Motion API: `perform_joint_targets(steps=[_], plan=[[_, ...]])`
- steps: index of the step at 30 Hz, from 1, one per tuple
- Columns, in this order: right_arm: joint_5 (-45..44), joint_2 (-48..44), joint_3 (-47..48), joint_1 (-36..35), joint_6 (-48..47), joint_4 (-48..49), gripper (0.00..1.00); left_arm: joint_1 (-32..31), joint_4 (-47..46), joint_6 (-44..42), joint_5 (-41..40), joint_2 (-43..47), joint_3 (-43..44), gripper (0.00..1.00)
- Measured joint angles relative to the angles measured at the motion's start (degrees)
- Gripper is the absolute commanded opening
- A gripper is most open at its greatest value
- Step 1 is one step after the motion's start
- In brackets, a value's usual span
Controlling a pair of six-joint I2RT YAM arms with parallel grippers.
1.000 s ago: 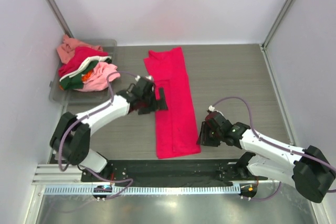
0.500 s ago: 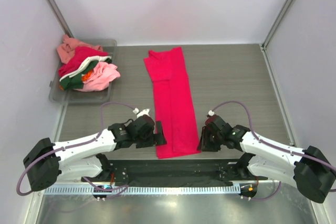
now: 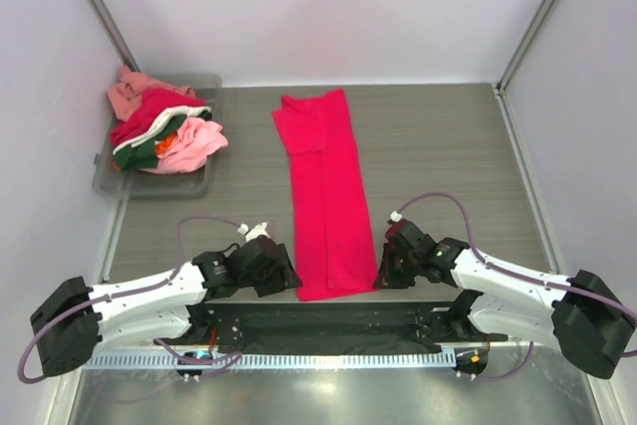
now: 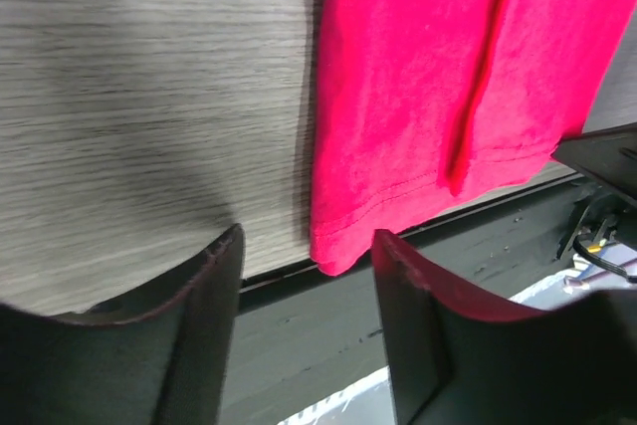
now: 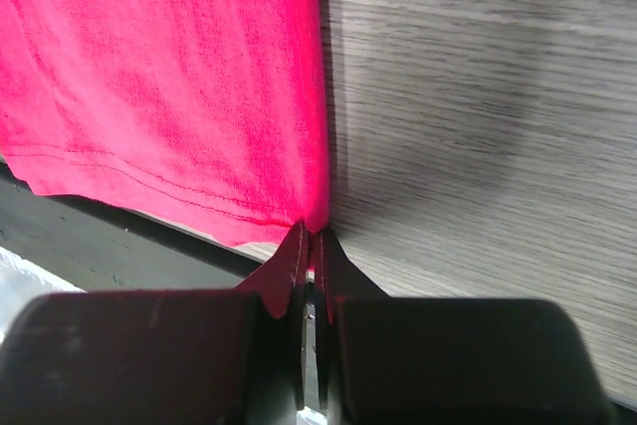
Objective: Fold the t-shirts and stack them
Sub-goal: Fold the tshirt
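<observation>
**Both Grippers at the Near Hem of the Crimson Shirt**

The crimson t-shirt [image 3: 323, 196] lay flat on the grey wood-grain table [image 3: 438, 146], folded lengthwise into a long narrow strip that ran from the far side down to the near edge; a crease ran along its length, and its stitched hem just overlapped the dark rail [image 3: 328, 318] along the near edge.

The left gripper [image 4: 309, 246] sat low at the near-left corner of that hem, its jaws spread wide; the two dark fingers [image 4: 214, 276] stood either side of the corner without touching the cloth, and the corner showed in the gap between them.

The right gripper [image 5: 311, 236] sat at the near-right corner of the hem; its jaws were pressed together with only a thin slit between them, and the tips pinched the very corner of the red cloth where hem met side edge.

Well apart, at the far-left corner of the table, a clear plastic bin [image 3: 204, 82] held the other t-shirts [image 3: 159, 131] in a loose heap; salmon, dark red, green, white and light pink cloth showed, and the light pink one spilled over the bin's right rim.
</observation>
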State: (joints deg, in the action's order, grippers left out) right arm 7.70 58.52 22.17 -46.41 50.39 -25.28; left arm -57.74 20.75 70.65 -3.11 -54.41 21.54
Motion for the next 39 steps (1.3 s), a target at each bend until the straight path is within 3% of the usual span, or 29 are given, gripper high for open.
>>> perform_joint_targets(steps=[4,11,12,14,15,20,29,34,39], plan=[[0.0,0.0,-0.02,-0.13,0.02,0.0,0.01,-0.24,-3.65,2.03,1.51,-0.28,-2.45,0.43],[0.13,-0.22,-0.48,-0.35,0.59,0.76,0.01,-1.01,-10.75,3.91,3.63,-4.59,-3.04,0.41],[0.17,-0.42,-0.66,-0.37,0.66,0.92,0.01,-1.25,-11.76,4.07,3.87,-5.35,-3.04,0.37],[0.2,-0.74,-0.81,-0.37,0.79,0.98,0.01,-1.75,-13.51,4.74,4.26,-6.75,-3.06,0.06],[0.2,-0.98,-0.94,-0.37,0.81,1.03,0.01,-2.01,-13.97,4.92,4.26,-7.34,-3.15,0.0],[0.39,-3.1,-1.07,-0.46,0.85,-0.28,0.01,-3.21,-14.45,5.6,4.57,-6.38,-4.02,0.0],[-0.31,-10.08,4.35,-0.52,0.5,-5.4,0.01,-3.1,-12.41,8.41,5.57,6.91,-4.66,0.0],[-3.52,-4.35,14.49,0.15,-2.56,-6.95,0.01,7.21,-9.66,6.91,10.27,8.98,-3.34,0.0],[-4.87,3.67,23.74,5.51,-7.02,-6.6,0.01,20.11,-7.45,1.68,15.32,1.51,4.79,0.0]])
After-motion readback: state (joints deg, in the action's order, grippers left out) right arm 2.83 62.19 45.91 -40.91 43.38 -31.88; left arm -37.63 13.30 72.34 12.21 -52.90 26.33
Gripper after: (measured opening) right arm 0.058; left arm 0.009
